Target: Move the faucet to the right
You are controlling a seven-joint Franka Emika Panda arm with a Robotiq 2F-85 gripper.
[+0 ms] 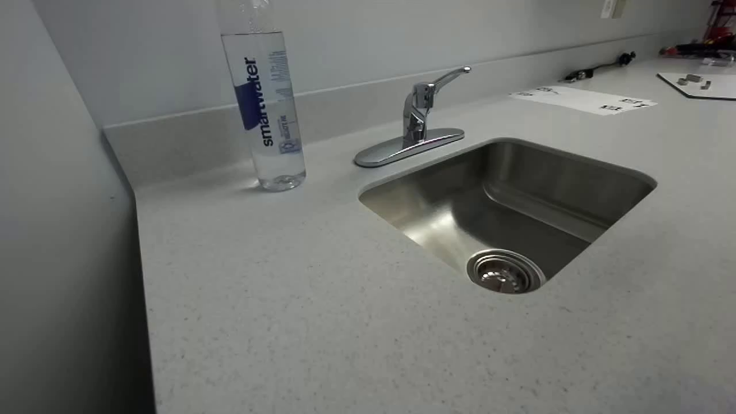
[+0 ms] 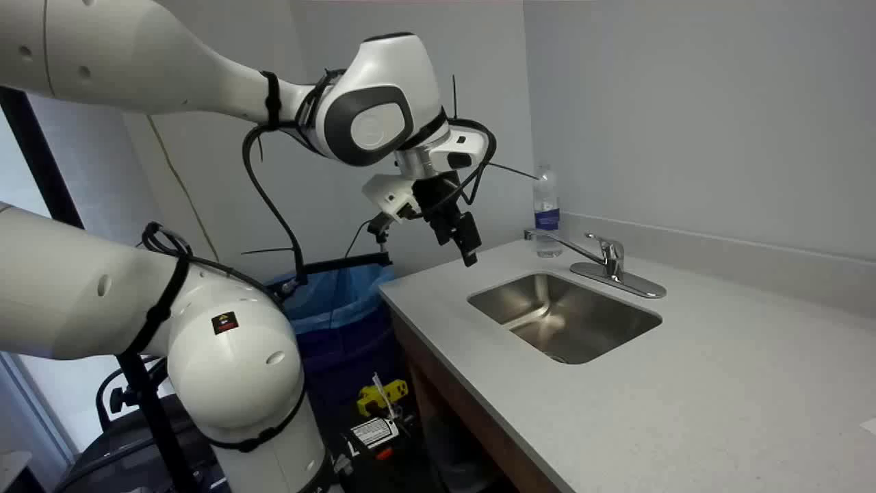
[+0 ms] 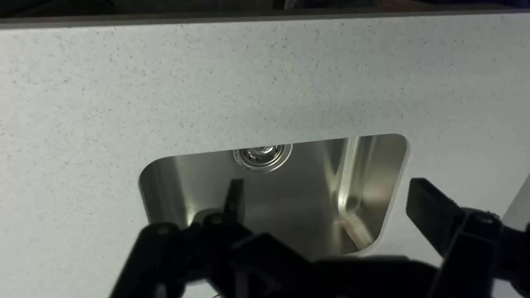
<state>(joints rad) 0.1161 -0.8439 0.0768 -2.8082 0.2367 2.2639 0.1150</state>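
The chrome faucet stands at the back of the counter behind the sink. In an exterior view the faucet has its slim spout reaching left, its tip in front of the water bottle; its lever also points left. My gripper is in the air near the counter's front edge, apart from the faucet and across the sink from it. In the wrist view the gripper is open with nothing between its fingers, and the sink lies below. The faucet is not clearly visible there.
A tall clear water bottle stands left of the faucet near the backsplash. Paper sheets with markers and a board with small pieces lie farther along the counter. A blue-lined bin stands beyond the counter.
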